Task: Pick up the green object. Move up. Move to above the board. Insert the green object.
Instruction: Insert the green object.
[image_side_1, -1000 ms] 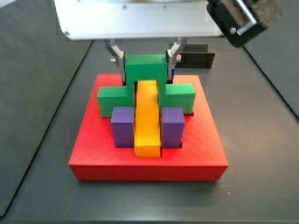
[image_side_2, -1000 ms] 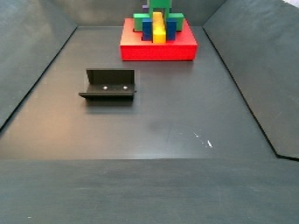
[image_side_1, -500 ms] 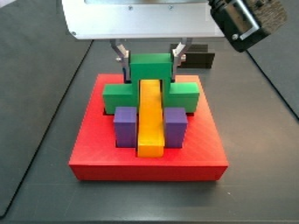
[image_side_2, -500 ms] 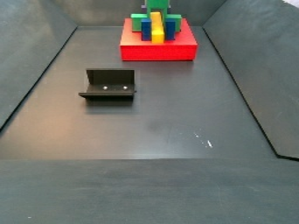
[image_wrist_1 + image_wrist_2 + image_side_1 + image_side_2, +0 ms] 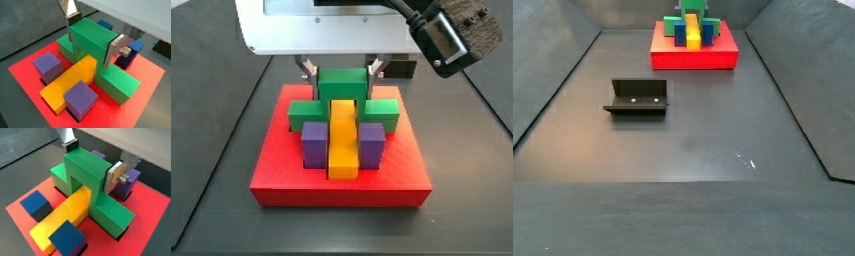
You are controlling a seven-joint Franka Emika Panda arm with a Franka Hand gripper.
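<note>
Green object straddles the yellow bar on the board

The gripper (image 5: 90, 35) clamps the green object's (image 5: 93, 45) raised centre directly above the board (image 5: 150, 80), the yellow bar (image 5: 70, 82) passing beneath.

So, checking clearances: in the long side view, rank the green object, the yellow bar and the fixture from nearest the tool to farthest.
1. green object, held in the tool above the board.
2. yellow bar, just below on the board.
3. fixture, far off on the floor.
</note>
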